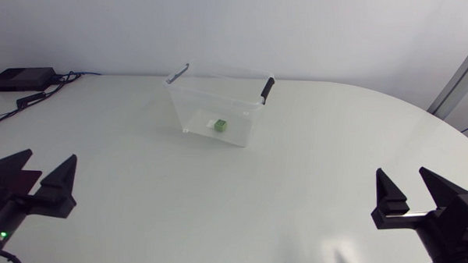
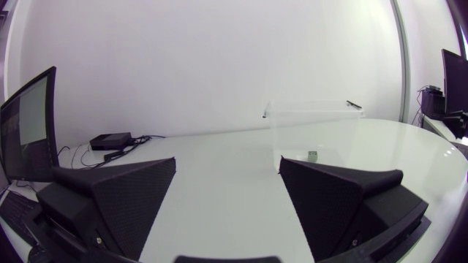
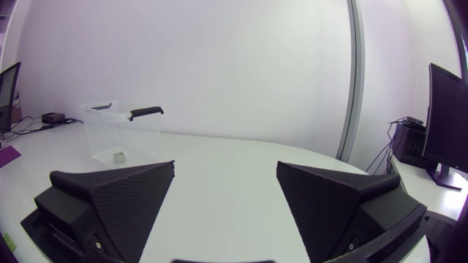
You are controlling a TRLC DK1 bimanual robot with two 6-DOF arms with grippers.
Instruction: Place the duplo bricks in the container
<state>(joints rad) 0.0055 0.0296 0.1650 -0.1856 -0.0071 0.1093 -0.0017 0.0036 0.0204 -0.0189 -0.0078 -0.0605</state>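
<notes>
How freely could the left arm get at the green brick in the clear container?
Probably yes, but only from above: the green brick lies inside the lidless container, whose walls block sideways approach. A container wall stands between it and the open left gripper.

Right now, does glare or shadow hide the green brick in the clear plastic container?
No. Head view: even light, faint shadows, the green duplo brick shows plainly inside the clear plastic container. Left wrist view: the container washes pale against the white wall, the brick only a speck. Right wrist view: brick dim but visible, no glare.
</notes>
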